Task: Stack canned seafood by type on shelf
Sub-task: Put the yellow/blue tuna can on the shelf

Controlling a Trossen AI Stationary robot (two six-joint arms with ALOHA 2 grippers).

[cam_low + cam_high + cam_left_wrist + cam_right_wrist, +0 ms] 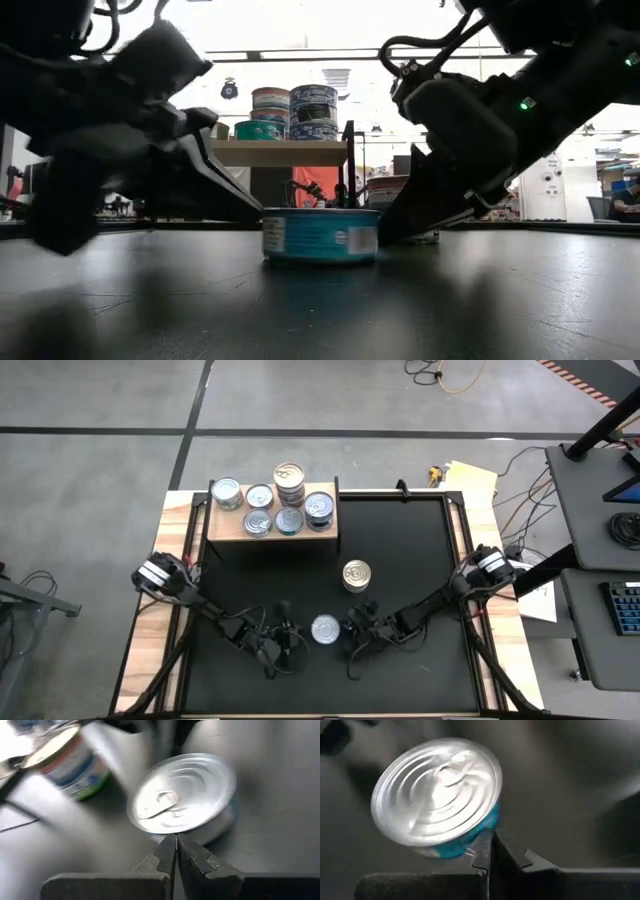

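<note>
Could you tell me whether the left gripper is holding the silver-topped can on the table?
No, the left gripper has its fingers shut together just beside the silver-topped can, not around it.

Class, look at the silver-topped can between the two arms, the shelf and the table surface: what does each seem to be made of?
Silver-topped can: likely metal, with a shiny ridged lid, pull tab and a printed teal label. Shelf: appears to be light wood, matte, with visible grain. Table surface: black and smooth, faintly reflective; material unclear.
</note>
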